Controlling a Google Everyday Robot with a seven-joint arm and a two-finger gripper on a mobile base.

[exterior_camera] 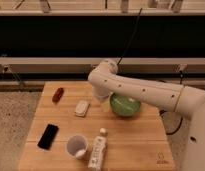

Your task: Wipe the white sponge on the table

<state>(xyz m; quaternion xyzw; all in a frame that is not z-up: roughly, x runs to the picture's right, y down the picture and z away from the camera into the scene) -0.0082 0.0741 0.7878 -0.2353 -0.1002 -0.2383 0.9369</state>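
The white sponge [82, 107] lies flat on the wooden table [136, 145], left of centre, with nothing touching it. My white arm reaches in from the right, bends at a rounded joint and turns down. My gripper [101, 97] hangs at its end, between the sponge and the green bowl, a little right of the sponge and above the tabletop. It is open and holds nothing. The arm hides most of it.
A green bowl [125, 105] sits right of the gripper, partly behind the arm. A small red-brown object [58, 94] lies at the back left and a black phone [48, 136] at the front left. A white cup [76, 145] and a lying white labelled bottle [98, 152] are at the front.
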